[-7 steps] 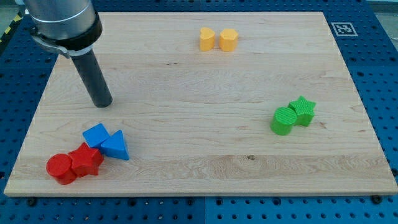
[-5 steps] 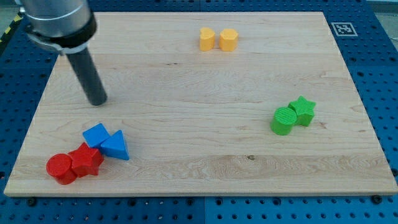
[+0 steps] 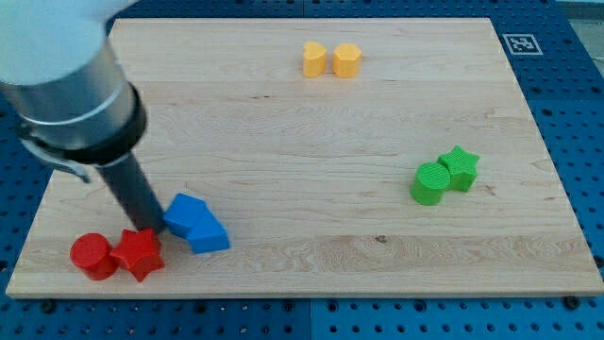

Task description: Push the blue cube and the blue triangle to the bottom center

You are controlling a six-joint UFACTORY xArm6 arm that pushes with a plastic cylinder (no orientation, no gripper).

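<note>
The blue cube (image 3: 185, 212) and the blue triangle (image 3: 209, 233) lie touching each other at the view's lower left of the wooden board (image 3: 302, 142). My tip (image 3: 147, 227) rests on the board right against the cube's left side. It stands between the blue cube and the red star (image 3: 139, 253). The triangle lies to the right of and slightly below the cube.
A red cylinder (image 3: 91, 255) touches the red star near the board's bottom left corner. Two yellow blocks (image 3: 331, 59) sit at the top centre. A green cylinder (image 3: 431, 183) and a green star (image 3: 460, 166) sit at the right.
My tip has moved level toward the view's bottom, to the blue cube's left side. The blue cube and triangle have shifted right and slightly down, away from the red blocks.
</note>
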